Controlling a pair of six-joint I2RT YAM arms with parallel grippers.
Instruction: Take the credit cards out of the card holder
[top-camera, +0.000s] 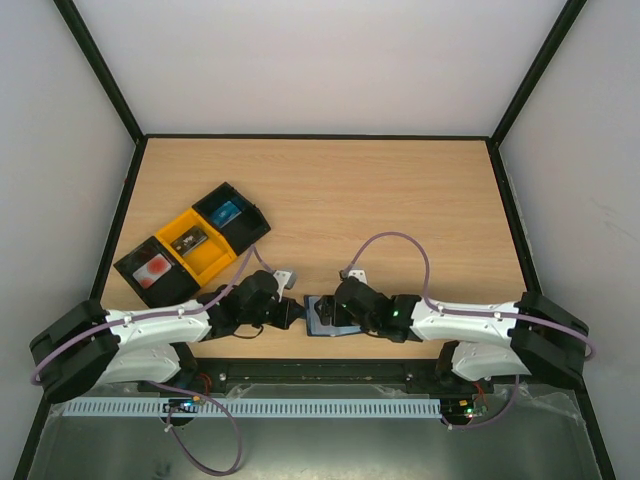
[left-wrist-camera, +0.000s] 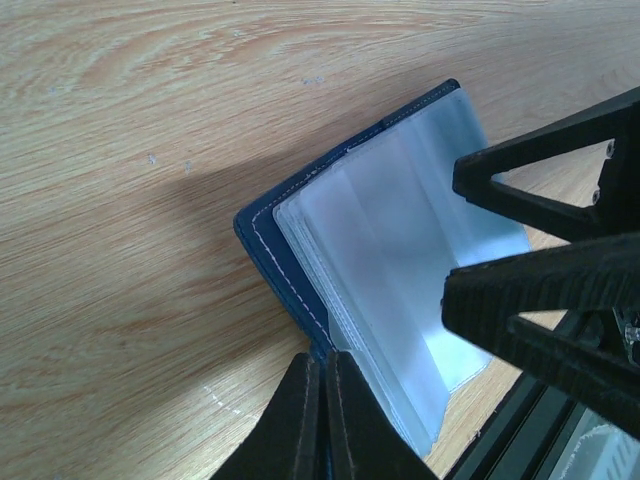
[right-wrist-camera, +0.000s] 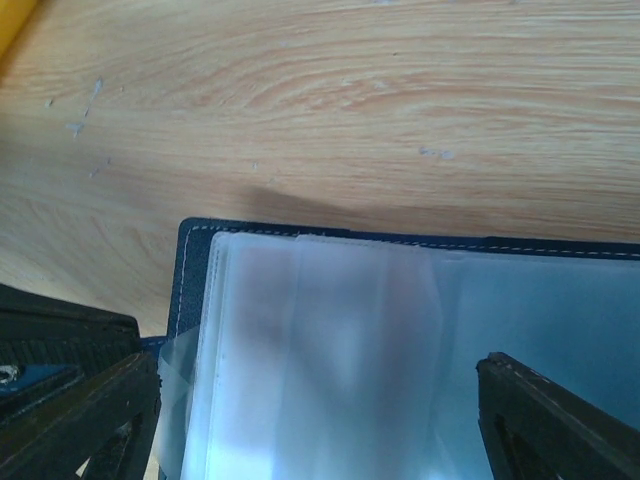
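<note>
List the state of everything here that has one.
card holder, open flat on the table, its clear sleeves up, no card showing in them.
left gripper, jaws shut on the card holder's edge.
right gripper, jaws open over the sleeves.
tray boxes, open-topped, each with something inside.

- This looks like a robotics lab test cell: a wood-grain worktop (top-camera: 400, 190) boxed in by plain white panels (top-camera: 320, 60) and black frame bars (top-camera: 100, 70).
- A left arm (top-camera: 150, 325) and a right arm (top-camera: 470, 320) are bolted along the bottom edge.
- Loose lilac cables (top-camera: 398, 234) loop above a slotted white cable duct (top-camera: 300, 408).
</note>
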